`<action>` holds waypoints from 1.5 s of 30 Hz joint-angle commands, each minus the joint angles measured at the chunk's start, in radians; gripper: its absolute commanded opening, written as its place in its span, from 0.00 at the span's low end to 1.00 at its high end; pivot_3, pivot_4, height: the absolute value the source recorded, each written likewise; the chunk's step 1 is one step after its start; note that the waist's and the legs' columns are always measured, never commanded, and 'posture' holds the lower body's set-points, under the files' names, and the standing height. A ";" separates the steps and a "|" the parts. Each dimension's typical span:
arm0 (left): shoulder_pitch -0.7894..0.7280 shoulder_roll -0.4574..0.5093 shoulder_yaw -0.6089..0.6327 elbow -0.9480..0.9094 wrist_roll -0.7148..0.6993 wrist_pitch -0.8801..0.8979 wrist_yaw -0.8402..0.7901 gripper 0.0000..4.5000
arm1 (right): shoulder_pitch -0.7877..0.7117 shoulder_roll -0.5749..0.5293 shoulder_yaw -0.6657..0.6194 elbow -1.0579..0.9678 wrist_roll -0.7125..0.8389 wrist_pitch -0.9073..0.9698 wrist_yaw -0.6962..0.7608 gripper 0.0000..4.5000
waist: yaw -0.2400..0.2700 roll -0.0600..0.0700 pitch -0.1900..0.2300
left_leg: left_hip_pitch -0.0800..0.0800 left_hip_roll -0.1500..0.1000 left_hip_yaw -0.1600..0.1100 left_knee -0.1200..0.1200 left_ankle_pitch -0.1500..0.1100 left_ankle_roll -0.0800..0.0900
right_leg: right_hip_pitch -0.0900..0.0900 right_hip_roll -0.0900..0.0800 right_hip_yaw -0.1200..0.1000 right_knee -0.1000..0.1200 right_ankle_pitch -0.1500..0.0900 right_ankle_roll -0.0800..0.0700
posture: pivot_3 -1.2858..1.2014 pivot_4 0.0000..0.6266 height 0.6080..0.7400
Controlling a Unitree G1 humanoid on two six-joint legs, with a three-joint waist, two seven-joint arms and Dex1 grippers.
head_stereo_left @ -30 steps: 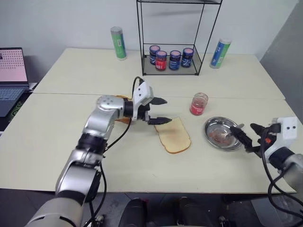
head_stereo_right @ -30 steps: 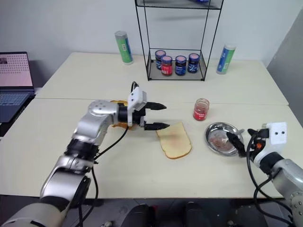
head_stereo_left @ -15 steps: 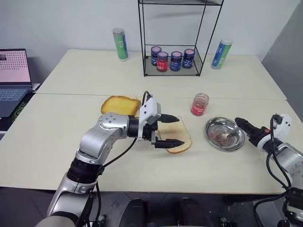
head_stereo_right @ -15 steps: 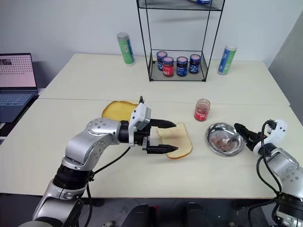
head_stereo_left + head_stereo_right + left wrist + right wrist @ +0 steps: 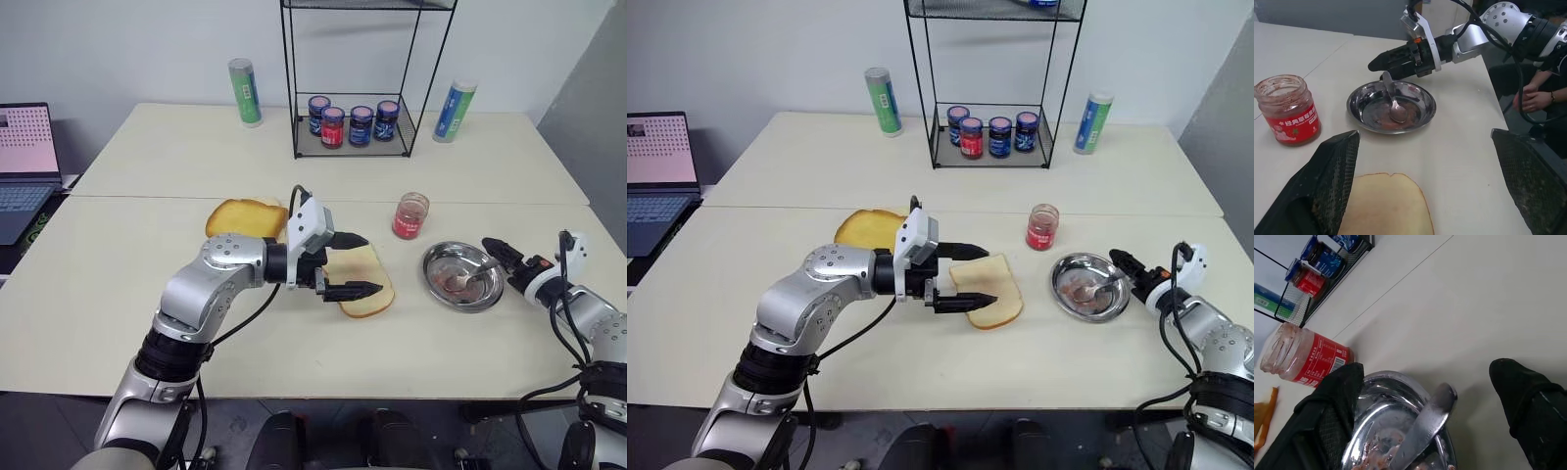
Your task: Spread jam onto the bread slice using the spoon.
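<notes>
- The left gripper [image 5: 351,264] hung wide open over the near-left edge of the bread [image 5: 364,281], holding nothing; one finger lay across the slice's far side, the other across its nearer half.
- The bread lay flat on the table [image 5: 118,294] near mid-table, rounded end toward the robot, long axis running away from it.
- To its right sat the bowl [image 5: 462,277], with the spoon [image 5: 474,275] in it: scoop down in the smeared bottom, handle rising over the right rim.
- The right gripper [image 5: 1382,61] was at that rim, fingers parted either side of the handle tip but not yet closed on it, and empty. The handle pointed almost straight at the fingers, so I judged this arm far the nearer for the pickup; the left was well apart from it.
- The jam [image 5: 410,214] stood lidless, just beyond the bowl's left edge, between bowl and bread.
- A thicker yellow slice [image 5: 243,217] lay beyond the left arm, partly hidden by it.
- Whether the fingers touched the handle was hard to tell.
- Whether the scoop held any jam, I could not make out.
</notes>
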 commanded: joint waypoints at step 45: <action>-0.048 -0.055 0.141 0.042 -0.052 0.000 0.209 1.00 | -0.374 0.083 0.180 -0.378 -0.082 -0.118 -0.251 0.00 | -0.018 0.002 0.002 | -0.001 0.000 -0.001 -0.001 0.000 0.000 | 0.000 0.000 -0.001 -0.001 0.000 0.000 | 0.52 0.24 1.00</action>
